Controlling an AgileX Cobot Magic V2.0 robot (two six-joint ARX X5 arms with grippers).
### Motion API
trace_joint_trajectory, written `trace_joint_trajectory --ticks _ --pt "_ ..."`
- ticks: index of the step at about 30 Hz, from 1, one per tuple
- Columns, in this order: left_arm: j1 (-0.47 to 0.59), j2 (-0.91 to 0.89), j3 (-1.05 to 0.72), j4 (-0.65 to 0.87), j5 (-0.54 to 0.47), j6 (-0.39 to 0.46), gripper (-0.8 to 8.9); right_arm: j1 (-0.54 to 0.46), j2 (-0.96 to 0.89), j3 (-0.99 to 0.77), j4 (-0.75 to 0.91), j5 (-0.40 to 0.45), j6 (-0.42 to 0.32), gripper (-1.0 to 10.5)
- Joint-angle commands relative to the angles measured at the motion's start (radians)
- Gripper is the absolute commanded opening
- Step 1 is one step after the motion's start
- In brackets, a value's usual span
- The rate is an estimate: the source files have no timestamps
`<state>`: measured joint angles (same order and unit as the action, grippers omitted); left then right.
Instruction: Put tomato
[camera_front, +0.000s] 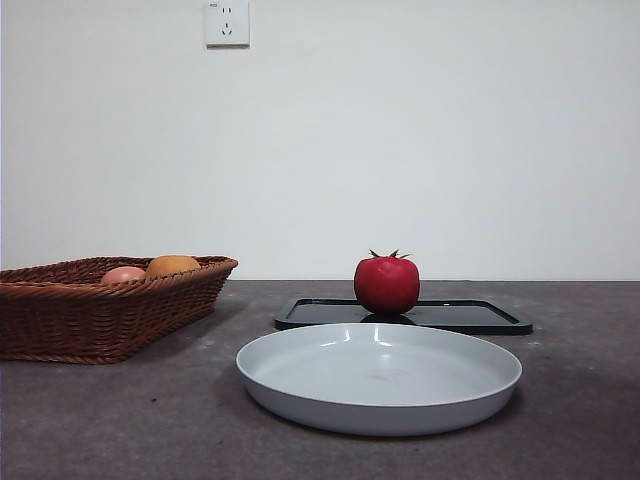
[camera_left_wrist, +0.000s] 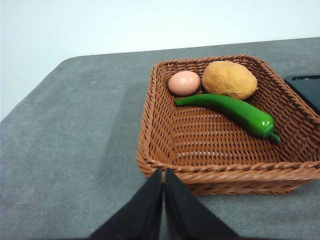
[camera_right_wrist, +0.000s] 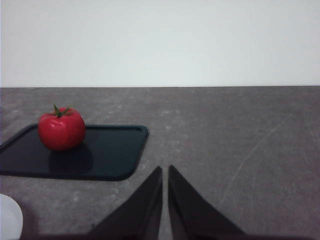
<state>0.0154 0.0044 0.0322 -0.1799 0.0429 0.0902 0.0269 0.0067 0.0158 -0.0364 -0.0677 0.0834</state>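
The glossy red tomato (camera_front: 387, 283) (camera_right_wrist: 61, 129) with a green calyx stands upright on a flat black tray (camera_front: 480, 316) (camera_right_wrist: 107, 150), behind a white plate (camera_front: 300, 385). My right gripper (camera_right_wrist: 165, 171) is shut and holds nothing; it hovers over bare table to one side of the tray, well apart from the tomato. My left gripper (camera_left_wrist: 164, 173) is shut too, just outside the near rim of the wicker basket (camera_left_wrist: 165, 125). Neither arm shows in the front view.
The brown wicker basket (camera_front: 60, 315) sits at the left of the table and holds a pale pink egg, an orange-tan potato and a green pepper (camera_left_wrist: 235, 111). A wall socket (camera_front: 227, 22) is on the far wall.
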Motion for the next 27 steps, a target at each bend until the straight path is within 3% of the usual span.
trace_joint_trajectory --ticks 1,6,27 --pt "0.001 -0.001 -0.021 -0.008 -0.002 -0.005 0.08 0.000 -0.003 -0.005 -0.024 0.020 0.010 0.1" --pt "0.001 -0.001 -0.020 -0.007 -0.002 -0.005 0.08 -0.004 -0.003 -0.005 -0.148 0.020 0.009 0.1" --pt "0.001 -0.001 -0.020 -0.008 -0.002 -0.005 0.08 -0.004 -0.003 -0.005 -0.121 0.016 0.017 0.1"
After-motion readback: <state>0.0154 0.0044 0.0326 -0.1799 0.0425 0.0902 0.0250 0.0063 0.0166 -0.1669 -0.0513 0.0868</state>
